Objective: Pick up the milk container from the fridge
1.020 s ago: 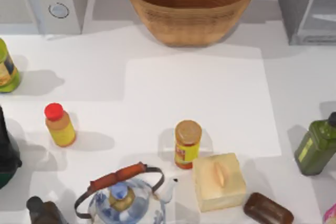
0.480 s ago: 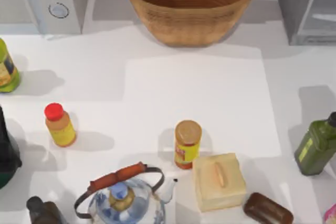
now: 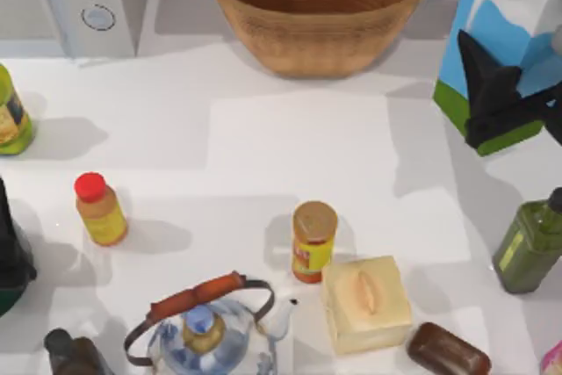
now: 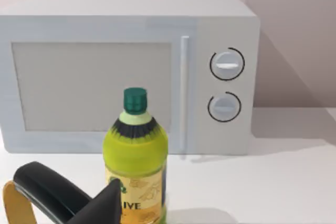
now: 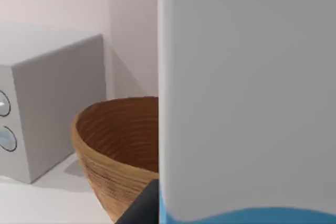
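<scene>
At the near edge of the white counter (image 3: 290,129), a glass kettle with a brown-wrapped handle (image 3: 204,327), a pale yellow block with a raised centre (image 3: 366,303) and a dark brown rounded bar (image 3: 448,350) are seen, with a yellow-labelled orange jar (image 3: 313,241) standing just beside the block. Further left, a small yellow bottle with a red cap (image 3: 100,209) stands alone, and a dark green canister (image 3: 529,248) stands near the right edge. At the left edge, a yellow-green oil bottle with a green cap (image 4: 136,158) is recorded in front of a light grey box with two round knobs (image 4: 131,72); a dark part of the left arm appears low in the left wrist view, and whether the left end effector is released or clenched cannot be told. At the far centre, a brown woven bowl (image 3: 318,8) rests on the counter. At the far right, the milk container (image 3: 502,37), a gable-top carton with white top, light blue sides and green base, is seen tilted and raised above the counter, covering the far right corner. It is grasped by the right end effector (image 3: 509,98), whose black fingers (image 3: 483,72) are clamped against its lower side. In the right wrist view, the carton's white face and blue band stand directly before the camera, with the bowl and grey box beyond.
</scene>
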{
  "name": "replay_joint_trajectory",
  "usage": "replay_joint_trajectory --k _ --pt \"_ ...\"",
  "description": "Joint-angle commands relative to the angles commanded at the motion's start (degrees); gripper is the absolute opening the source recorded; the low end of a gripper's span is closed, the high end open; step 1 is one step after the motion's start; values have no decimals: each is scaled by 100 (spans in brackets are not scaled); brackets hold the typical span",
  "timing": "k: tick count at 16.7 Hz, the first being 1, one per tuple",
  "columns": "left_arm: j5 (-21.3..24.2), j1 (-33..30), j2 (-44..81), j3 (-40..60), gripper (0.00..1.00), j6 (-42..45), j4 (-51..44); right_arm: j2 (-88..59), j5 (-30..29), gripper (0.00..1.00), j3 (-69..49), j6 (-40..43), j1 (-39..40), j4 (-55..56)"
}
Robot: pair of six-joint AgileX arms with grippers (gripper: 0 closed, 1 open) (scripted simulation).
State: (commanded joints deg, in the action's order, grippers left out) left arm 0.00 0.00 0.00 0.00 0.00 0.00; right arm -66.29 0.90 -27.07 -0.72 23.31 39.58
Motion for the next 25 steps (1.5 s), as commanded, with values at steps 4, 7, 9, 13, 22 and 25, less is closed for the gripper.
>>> replay_joint_trajectory --k 4,7,9,13,22,25 --pt "0 0 0 0 100 0 0 -2323 22 0 -806 -47 776 1244" --pt "0 0 0 0 100 0 0 -3625 33 0 -1341 -51 1254 2048" --pt "0 0 0 0 100 0 0 -4294 38 0 -1639 -38 1502 2484" --pt "0 0 0 0 100 0 0 -4993 45 0 -1979 -8 1768 2967" --pt "0 0 0 0 100 0 0 -4954 340 0 -2329 99 1590 3270" --pt "0 0 0 0 100 0 0 -5414 505 0 -3051 126 1627 3396"
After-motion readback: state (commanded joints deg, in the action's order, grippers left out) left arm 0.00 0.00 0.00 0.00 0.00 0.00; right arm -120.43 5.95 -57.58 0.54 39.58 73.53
